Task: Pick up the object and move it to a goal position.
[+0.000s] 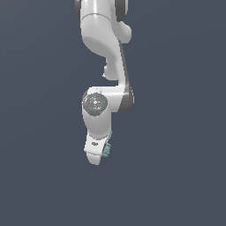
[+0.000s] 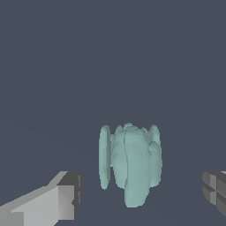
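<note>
Fingers [image 2: 66, 196] spread wide as I bring the gripper [image 2: 141, 194] over the object [image 2: 130, 161], a pale teal ridged piece lying between and beyond the pads, touching neither, short axis across the gap; I judge a straight descent should bracket it.
</note>
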Available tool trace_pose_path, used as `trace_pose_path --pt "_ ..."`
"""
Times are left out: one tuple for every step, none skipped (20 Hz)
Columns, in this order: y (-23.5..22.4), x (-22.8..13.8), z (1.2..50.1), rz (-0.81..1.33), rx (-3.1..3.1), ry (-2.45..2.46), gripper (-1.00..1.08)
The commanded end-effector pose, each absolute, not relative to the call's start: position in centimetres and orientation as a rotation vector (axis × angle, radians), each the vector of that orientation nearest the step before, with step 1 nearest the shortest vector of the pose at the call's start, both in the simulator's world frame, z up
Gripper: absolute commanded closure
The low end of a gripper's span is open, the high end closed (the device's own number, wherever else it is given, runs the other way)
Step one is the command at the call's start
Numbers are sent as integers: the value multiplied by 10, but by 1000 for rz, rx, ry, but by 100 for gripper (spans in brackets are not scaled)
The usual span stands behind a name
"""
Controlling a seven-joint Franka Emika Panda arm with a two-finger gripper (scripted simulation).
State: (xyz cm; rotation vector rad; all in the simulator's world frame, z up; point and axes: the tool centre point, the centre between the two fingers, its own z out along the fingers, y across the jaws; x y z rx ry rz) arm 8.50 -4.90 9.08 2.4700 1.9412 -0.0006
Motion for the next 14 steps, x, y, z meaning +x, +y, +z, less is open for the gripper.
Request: trace_pose_path --pt "-49 85 91 0 2463 1950 -92" --pt "-49 85 91 0 2467 1945 -92" --pt "-49 85 90 0 2467 1945 -92" --pt "-49 85 89 0 2467 1945 -92" --pt "-49 85 87 0 2467 1945 -92" --pt "-49 85 84 0 2467 1945 -92" --pt "-49 85 80 0 2467 1945 -92" --pt "-49 85 76 0 2466 1946 -92" --pt "-49 85 70 0 2465 1947 -92" --pt "-49 85 64 0 2465 1948 -92" --pt "-49 84 58 0 2464 1949 -92" --pt "-49 84 53 0 2463 1949 -92" --pt "-49 84 48 0 2463 1950 -92" --pt "-49 84 45 0 2463 1950 -92"
